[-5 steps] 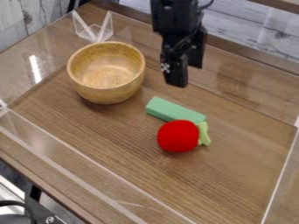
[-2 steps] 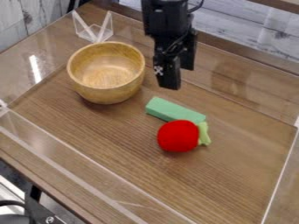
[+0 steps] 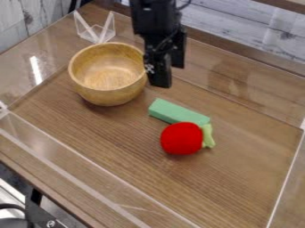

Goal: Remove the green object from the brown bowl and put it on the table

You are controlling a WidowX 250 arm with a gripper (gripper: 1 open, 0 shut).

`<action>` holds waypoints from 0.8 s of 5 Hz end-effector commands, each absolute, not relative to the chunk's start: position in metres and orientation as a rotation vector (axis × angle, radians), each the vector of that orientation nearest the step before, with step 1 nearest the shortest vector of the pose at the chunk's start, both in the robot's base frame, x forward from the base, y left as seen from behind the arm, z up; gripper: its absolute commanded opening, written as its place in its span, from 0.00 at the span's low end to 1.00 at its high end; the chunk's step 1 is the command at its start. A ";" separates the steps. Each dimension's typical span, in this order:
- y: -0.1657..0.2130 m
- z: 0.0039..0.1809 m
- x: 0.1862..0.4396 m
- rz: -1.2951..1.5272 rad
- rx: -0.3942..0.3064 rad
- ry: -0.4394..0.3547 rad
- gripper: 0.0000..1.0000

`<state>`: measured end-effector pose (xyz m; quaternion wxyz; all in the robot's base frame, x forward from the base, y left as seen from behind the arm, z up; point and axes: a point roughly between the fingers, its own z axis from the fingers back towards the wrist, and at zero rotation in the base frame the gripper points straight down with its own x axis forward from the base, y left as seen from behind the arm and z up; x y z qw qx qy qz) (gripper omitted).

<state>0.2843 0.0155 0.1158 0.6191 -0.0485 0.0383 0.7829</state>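
Nearest: red toy fruit (image 3: 181,139) on the table (image 3: 107,151), pale leaf on its right side. Just behind it, touching or nearly so, the green object (image 3: 177,112) lay flat on the wood, outside the bowl. Further back, the brown bowl (image 3: 107,74) sat empty at left. Gripper (image 3: 159,75) hung just right of the bowl rim, pointing down, fingers apart, holding nothing.

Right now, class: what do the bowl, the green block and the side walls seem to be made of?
Brown bowl: probably wood, smooth, faint grain. Green object: matte, sponge-like or rubbery; cannot tell which. Walls: clear plastic, likely acrylic, with glare.
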 end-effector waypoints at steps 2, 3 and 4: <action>0.036 0.146 0.286 1.968 -0.175 0.032 1.00; 0.073 0.170 0.275 2.121 -0.183 0.031 1.00; 0.095 0.180 0.257 2.253 -0.178 0.033 0.00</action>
